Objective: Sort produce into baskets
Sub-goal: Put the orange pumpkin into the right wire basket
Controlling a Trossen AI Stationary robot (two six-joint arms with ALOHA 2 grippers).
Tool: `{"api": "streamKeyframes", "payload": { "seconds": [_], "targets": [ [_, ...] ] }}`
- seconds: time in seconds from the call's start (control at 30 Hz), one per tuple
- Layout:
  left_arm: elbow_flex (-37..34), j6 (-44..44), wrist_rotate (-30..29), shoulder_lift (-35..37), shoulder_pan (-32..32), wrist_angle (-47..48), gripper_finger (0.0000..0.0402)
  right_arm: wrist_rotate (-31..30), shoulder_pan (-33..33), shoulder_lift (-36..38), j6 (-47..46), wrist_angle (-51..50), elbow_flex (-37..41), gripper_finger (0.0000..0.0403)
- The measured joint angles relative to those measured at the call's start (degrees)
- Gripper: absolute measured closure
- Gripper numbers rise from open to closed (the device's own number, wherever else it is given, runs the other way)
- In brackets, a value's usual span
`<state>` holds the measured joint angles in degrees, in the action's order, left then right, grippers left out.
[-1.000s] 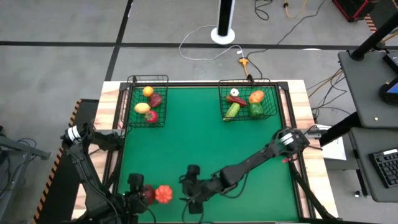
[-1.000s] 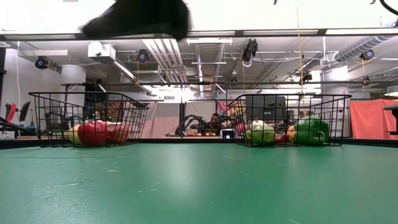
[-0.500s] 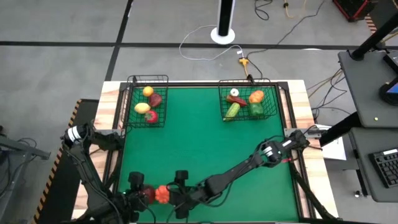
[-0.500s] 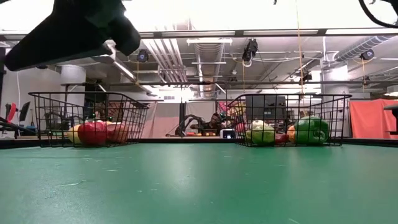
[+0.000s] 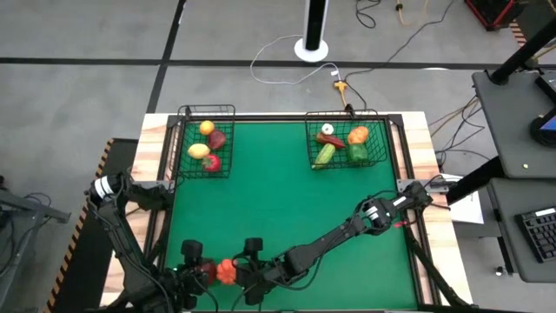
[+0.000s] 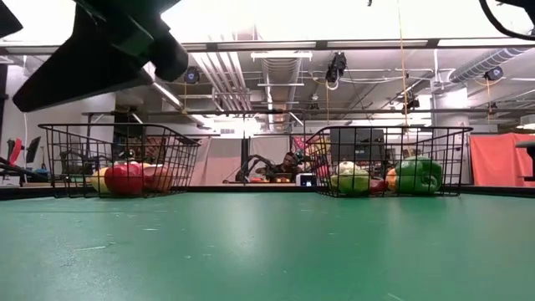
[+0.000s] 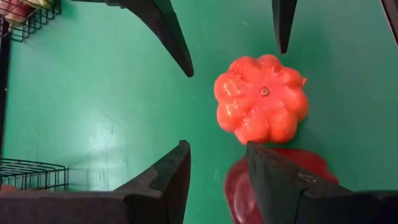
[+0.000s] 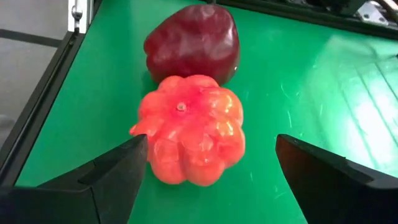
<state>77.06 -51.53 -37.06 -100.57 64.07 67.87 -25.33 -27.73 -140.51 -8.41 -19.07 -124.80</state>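
at the near edge of the green counter (image 5: 287, 200), two pieces of produce are left unsorted: an orange toy pumpkin (image 5: 228, 271) and, touching it on its left side, a dark red pepper (image 5: 207, 272).

a second earlier the right claw (image 5: 249, 276) was seen well to the right of the pumpkin; since then the right arm has been moved closer, and the claw is now placed just beside the pumpkin with its fingers spread wide. in the right wrist view the pumpkin (image 8: 188, 129) is framed between the two dark fingers, with the pepper (image 8: 192, 43) right behind it; no contact is seen yet.

the left claw (image 5: 188, 271) is parked at the pepper's far side, its fingers partly open; in its wrist view the pumpkin (image 7: 261, 98) and part of the pepper (image 7: 280, 180) are seen past the fingers.

the change is read as an approach completed: the pumpkin is judged ready to be grasped by the right claw, then carried to a basket. the left basket (image 5: 206, 144) already holds yellow and red pieces, the right basket (image 5: 345, 142) green, orange, red and white ones. care is likely needed so that the pepper is not nudged when the fingers are closed.
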Motion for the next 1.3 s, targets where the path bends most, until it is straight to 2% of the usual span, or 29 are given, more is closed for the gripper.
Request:
{"api": "streamKeyframes", "payload": {
  "seconds": [0.43, 0.6, 0.9, 1.3],
  "targets": [
    [0.0, 0.0, -1.5, 0.0, 0.0, -1.0, 0.0263, 0.3, 1.0, 0.0, -7.1, 0.4, 0.3, 0.0048],
    [0.0, 0.0, -1.5, 0.0, 0.0, -1.0, 0.0263, 0.3, 1.1, 0.0, -6.6, -0.2, 0.3, 0.0048],
    [0.0, 0.0, -1.5, 0.0, 0.0, -1.6, 0.0263, -0.1, 0.3, -0.7, 1.4, 1.5, 0.4, 0.0048],
    [-0.1, 0.0, -1.5, -3.5, 0.0, -3.3, 0.0263, 2.9, 0.4, -0.6, -3.6, 3.1, 0.4, 0.0048]
  ]
}}
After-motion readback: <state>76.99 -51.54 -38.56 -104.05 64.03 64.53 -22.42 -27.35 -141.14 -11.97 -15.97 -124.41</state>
